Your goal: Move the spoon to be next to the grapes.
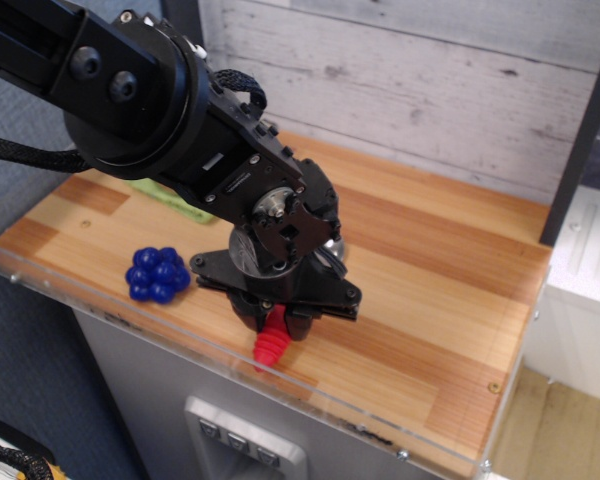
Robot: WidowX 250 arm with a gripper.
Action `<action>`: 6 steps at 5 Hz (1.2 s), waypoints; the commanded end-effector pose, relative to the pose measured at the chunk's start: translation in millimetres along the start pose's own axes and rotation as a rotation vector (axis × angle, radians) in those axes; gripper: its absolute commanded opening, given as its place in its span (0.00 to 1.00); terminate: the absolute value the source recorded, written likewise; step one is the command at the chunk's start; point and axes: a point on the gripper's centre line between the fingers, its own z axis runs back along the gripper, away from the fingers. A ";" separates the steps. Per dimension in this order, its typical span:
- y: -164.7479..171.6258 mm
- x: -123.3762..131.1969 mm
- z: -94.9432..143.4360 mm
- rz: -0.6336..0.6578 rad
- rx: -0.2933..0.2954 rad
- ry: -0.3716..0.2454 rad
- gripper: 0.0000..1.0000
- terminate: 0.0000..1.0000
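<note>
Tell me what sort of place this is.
Probably a mock kitchen counter set up for robot trials: a wooden countertop with a clear plastic lip, a whitewashed plank wall behind, and toy items on top, namely blue grapes and a red-handled spoon under the hand.

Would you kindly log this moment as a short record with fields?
spoon: red handle sticks out under the gripper near the front edge; bowl mostly hidden
grapes: blue cluster on the wooden table, left of the spoon, apart from it
gripper: down over the spoon handle, jaws at either side
green cloth: behind the arm, partly hidden
</note>
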 end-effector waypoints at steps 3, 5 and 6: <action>-9.2 22.4 24.3 -0.030 -0.017 -0.063 1.00 0.00; -13.0 40.3 51.7 -0.065 -0.066 -0.066 1.00 0.00; -28.5 46.7 61.4 -0.181 -0.086 -0.001 1.00 0.00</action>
